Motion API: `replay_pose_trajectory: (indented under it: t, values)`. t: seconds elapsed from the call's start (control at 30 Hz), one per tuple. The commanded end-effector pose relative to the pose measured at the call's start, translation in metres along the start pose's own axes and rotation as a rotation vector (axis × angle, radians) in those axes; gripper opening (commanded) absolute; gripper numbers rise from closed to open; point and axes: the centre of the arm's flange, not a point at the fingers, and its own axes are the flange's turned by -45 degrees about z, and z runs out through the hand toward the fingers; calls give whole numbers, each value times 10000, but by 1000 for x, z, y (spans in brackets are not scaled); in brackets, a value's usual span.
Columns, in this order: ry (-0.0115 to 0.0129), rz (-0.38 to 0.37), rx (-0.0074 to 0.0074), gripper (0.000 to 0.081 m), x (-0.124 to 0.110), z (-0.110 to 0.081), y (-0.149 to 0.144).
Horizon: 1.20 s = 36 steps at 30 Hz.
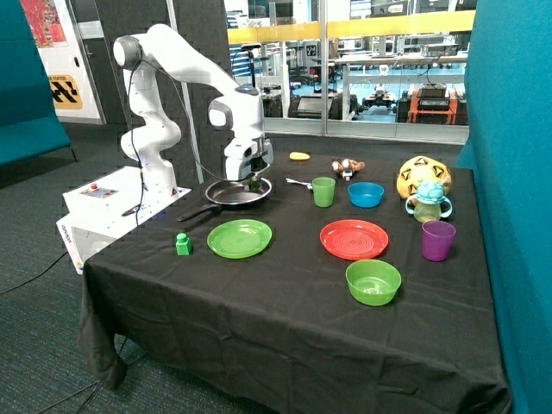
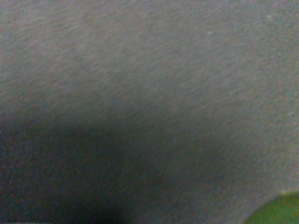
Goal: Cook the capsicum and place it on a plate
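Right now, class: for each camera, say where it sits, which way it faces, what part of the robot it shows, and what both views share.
Outside view: stands off the table's front corner, looking across it; shows the whole arm, gripper above the pan, with the plate nearby.
Wrist view: sits on the wrist, very close to a grey surface, a green sliver at its corner; no part of the robot shows.
Shared: probably the pan's inside; the sliver may be the capsicum, but I cannot tell.
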Motion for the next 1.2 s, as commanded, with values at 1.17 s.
replay_pose_trajectory:
  t: [1.17]
  values:
    - [50, 2697, 51, 0, 15, 42, 134]
